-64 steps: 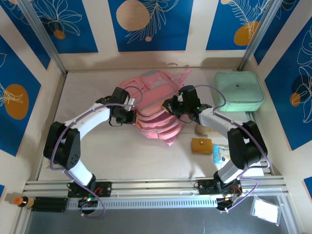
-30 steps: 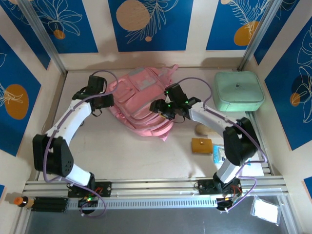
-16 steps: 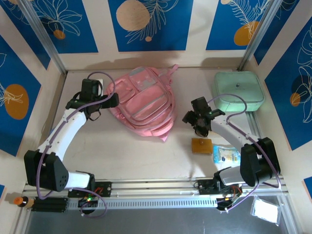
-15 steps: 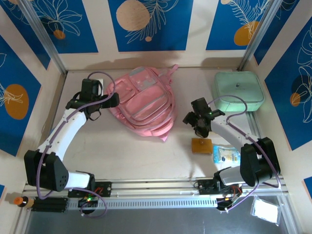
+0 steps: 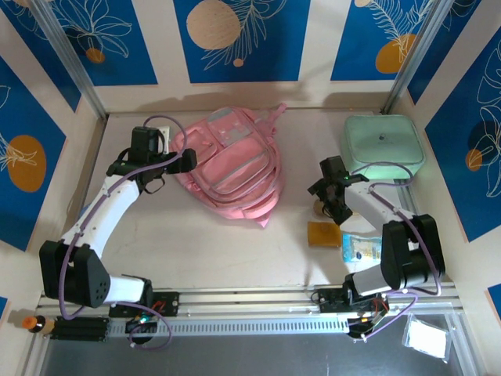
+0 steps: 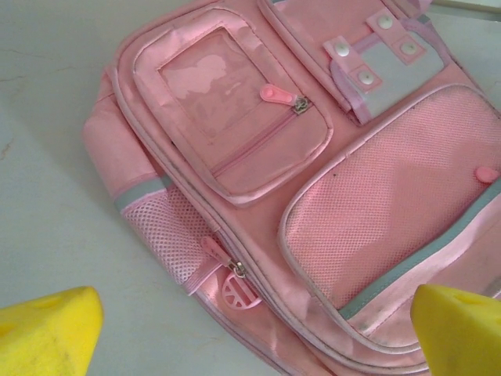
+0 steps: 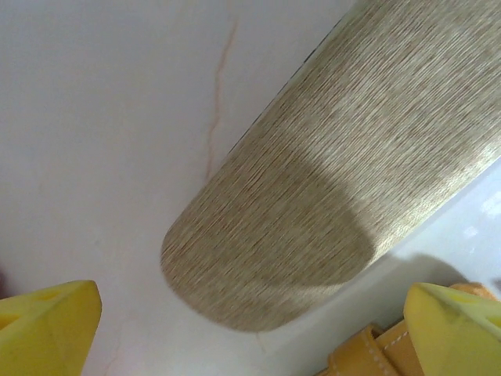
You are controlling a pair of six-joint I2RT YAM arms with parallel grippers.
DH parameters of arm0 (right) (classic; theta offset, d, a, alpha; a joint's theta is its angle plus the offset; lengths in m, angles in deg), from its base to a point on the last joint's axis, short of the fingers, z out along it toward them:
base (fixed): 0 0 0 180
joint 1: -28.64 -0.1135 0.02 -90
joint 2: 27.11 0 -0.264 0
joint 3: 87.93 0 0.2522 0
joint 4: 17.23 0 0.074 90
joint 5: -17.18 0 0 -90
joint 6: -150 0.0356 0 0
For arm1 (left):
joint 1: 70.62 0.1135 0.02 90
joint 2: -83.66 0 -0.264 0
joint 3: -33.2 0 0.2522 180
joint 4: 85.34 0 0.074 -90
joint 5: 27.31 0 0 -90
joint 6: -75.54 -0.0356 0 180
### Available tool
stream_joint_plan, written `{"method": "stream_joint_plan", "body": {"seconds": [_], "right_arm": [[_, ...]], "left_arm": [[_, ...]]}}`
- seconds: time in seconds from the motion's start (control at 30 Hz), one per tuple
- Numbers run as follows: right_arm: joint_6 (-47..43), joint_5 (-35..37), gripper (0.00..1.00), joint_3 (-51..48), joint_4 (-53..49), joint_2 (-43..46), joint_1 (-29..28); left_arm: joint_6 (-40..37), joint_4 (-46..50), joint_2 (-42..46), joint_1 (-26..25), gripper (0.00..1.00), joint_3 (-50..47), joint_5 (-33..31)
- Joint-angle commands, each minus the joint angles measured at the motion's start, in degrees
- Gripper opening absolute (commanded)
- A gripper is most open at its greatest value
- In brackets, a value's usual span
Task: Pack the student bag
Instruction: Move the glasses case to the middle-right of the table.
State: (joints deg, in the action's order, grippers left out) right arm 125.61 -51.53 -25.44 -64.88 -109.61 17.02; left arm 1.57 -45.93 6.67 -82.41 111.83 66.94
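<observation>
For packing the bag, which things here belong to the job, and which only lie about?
Job: student bag; probably to pack: tan case, brown wallet, blue packet.
Lying about, perhaps: mint-green case, clear pouch.

- Lower centre, top view: bare table [image 5: 219, 251] between the two arms, a wide free lane up to the backpack [image 5: 227, 168].
- Upper centre: the backpack lies flat and blocks the middle; no free strip runs behind it along the back wall.
- Upper right: green case [image 5: 383, 145] fills the corner.
- Right, below it: tan case [image 7: 313, 180], orange wallet [image 5: 322, 233] and blue packet [image 5: 362, 249] crowd close together.
- Free gap between backpack and wallet.
</observation>
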Motion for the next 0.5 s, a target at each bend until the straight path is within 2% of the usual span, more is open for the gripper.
{"method": "stream_joint_plan", "body": {"seconds": [0.0,0.3,0.47], "right_arm": [[-0.8,2.6,0.99,0.8,0.7,-2.1,1.6],[-3.0,-0.2,1.0,2.4,3.1,-7.9,4.0],[-4.7,-3.7,0.87,3.0,5.7,-9.7,3.6]], "left_arm": [[-0.1,-1.0,-0.5,-0.1,1.0,0.0,2.1],[0.0,-1.1,-0.6,-0.2,1.0,-0.4,1.9],[0.1,-1.1,-1.0,-0.2,1.0,-0.4,2.3]]}}
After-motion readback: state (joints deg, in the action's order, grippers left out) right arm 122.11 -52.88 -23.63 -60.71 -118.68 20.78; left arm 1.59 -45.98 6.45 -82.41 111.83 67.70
